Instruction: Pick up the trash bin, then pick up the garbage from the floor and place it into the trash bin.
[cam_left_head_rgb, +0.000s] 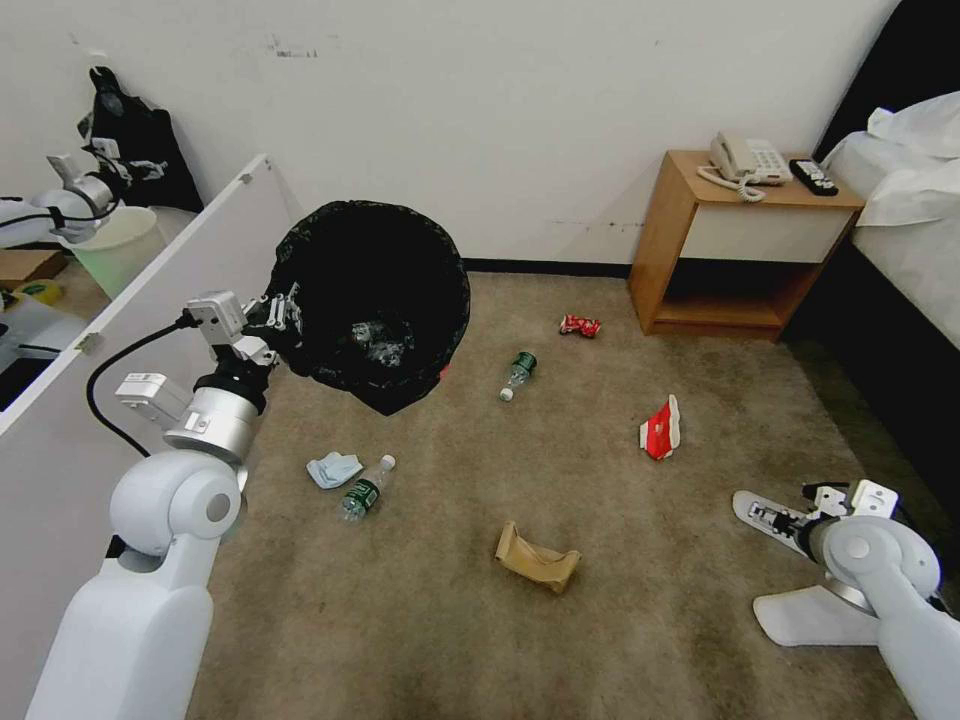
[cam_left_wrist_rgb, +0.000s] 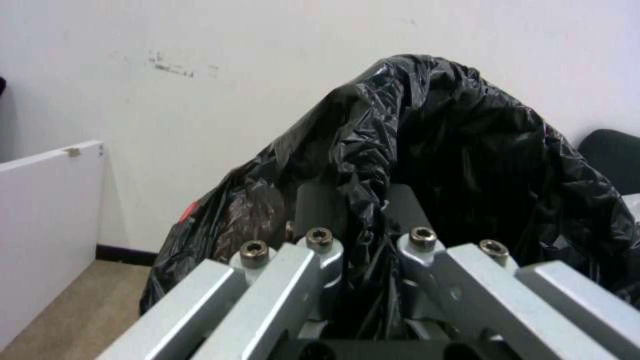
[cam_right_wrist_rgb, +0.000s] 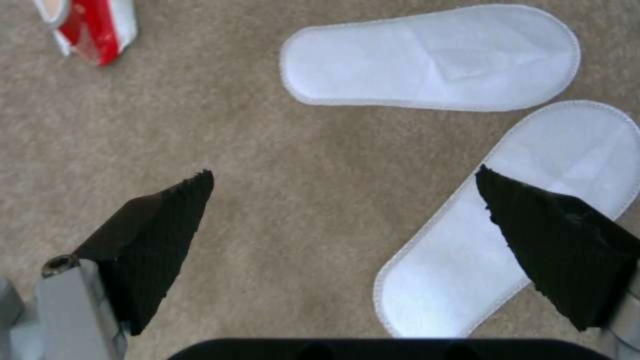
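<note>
— Where was the trash bin (cam_left_head_rgb: 375, 305)?

— Up off the floor (cam_left_head_rgb: 600, 600), tipped so its black-bagged mouth faced us. The left gripper (cam_left_wrist_rgb: 365, 250) was squeezed tight on the bag at the rim, over on the robot's left side. A bit of litter sat inside it.

— And the garbage?

— Spread on the carpet. Two white slippers (cam_right_wrist_rgb: 430, 57) lay right under the right gripper (cam_right_wrist_rgb: 343, 200) — its two black fingers (cam_right_wrist_rgb: 160, 240) were spread wide apart, holding nothing. One slipper was beside one finger, and its long side ran slanted across the gap between the fingers. I think the gripper would need a turn to pinch it across the thin way.

— Which arm was closer to the rest?

— The right arm, I think, since the left was busy with the bin. The red-white carton (cam_left_head_rgb: 661, 428) was near it. The brown paper bag (cam_left_head_rgb: 536, 556), the two bottles (cam_left_head_rgb: 366, 489), the blue mask (cam_left_head_rgb: 333, 468) and the red can (cam_left_head_rgb: 579, 325) lay farther toward the middle and the left.
</note>
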